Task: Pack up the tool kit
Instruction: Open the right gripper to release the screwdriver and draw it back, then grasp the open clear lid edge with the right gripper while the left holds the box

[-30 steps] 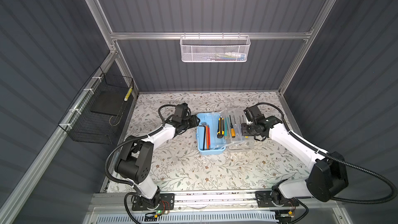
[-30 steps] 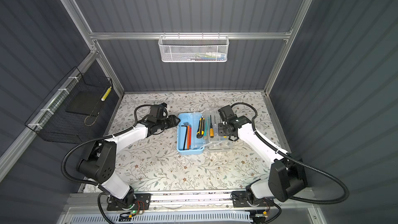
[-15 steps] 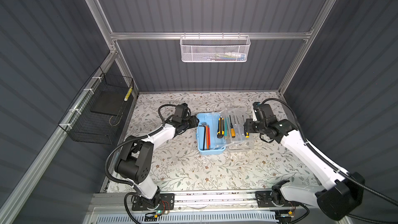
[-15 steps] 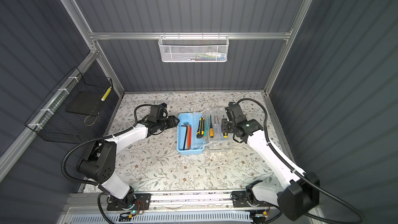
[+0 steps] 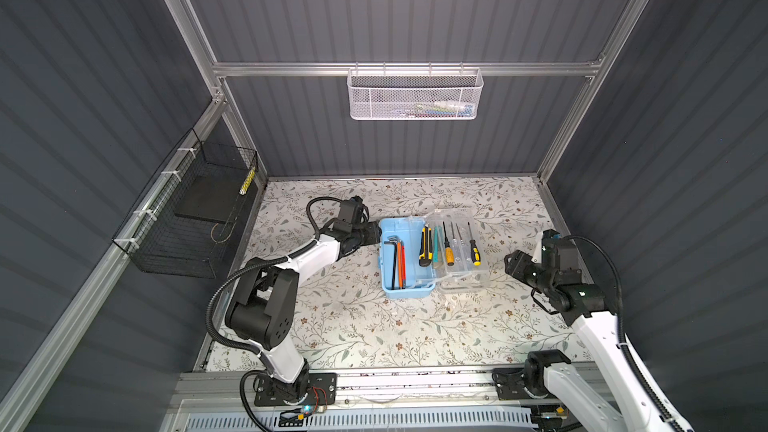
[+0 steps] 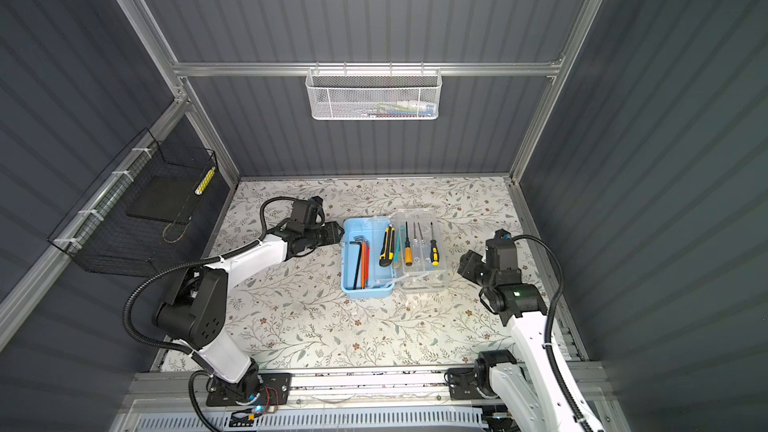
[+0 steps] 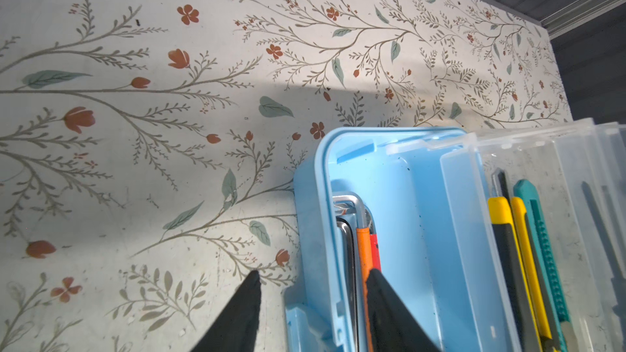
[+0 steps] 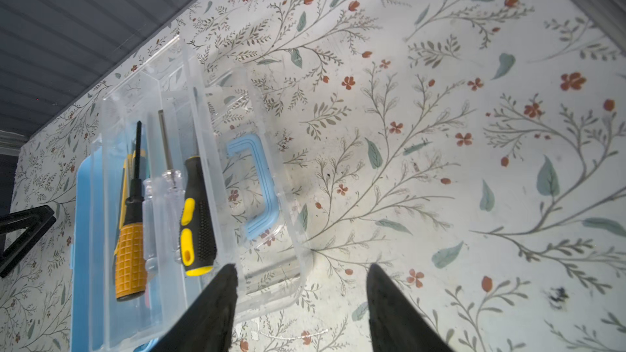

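l gripper (image 7: pixel 311 272) parted, astride the left wall of the blue box (image 5: pixel 409 289) at its far end. one finger is outside over the table (image 5: pixel 353 326), the other inside above the hex keys (image 5: pixel 395 259). neither looks pressed on the wall, nothing held. r gripper (image 8: pixel 301 269) spread wide, empty, clear of the kit on its right side in both top views. box sits mid-table w/ clear lid (image 5: pixel 459 216) lying open flat on its right, blue handle (image 8: pixel 257 184) on the lid. utility knives (image 5: pixel 424 245) lie along the box/lid seam, screwdrivers (image 5: pixel 448 253) in the clear section beside them.
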`<state>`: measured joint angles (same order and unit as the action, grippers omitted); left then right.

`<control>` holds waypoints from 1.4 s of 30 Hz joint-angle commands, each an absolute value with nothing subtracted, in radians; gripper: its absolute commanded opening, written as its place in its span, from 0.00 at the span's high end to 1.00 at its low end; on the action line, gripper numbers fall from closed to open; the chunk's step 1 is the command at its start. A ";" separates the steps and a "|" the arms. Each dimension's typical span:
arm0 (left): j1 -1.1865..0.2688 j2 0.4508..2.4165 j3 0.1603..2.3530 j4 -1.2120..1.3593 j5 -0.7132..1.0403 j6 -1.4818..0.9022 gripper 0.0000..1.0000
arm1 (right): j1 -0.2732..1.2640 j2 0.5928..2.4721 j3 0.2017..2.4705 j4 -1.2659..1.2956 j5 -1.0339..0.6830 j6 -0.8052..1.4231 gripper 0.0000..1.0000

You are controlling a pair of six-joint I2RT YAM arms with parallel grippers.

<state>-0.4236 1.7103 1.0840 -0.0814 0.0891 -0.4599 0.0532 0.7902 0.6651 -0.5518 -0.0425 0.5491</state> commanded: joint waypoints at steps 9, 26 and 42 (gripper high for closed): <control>-0.416 1.866 1.182 -0.046 0.129 -0.454 0.49 | -0.002 0.893 0.494 -0.345 -0.235 0.615 0.38; -0.417 1.959 1.249 -0.054 0.136 -0.496 0.58 | -0.002 0.996 0.436 -0.205 -0.382 0.637 0.38; -0.417 1.954 1.231 -0.032 0.150 -0.557 0.95 | -0.002 1.113 0.424 -0.097 -0.459 0.644 0.40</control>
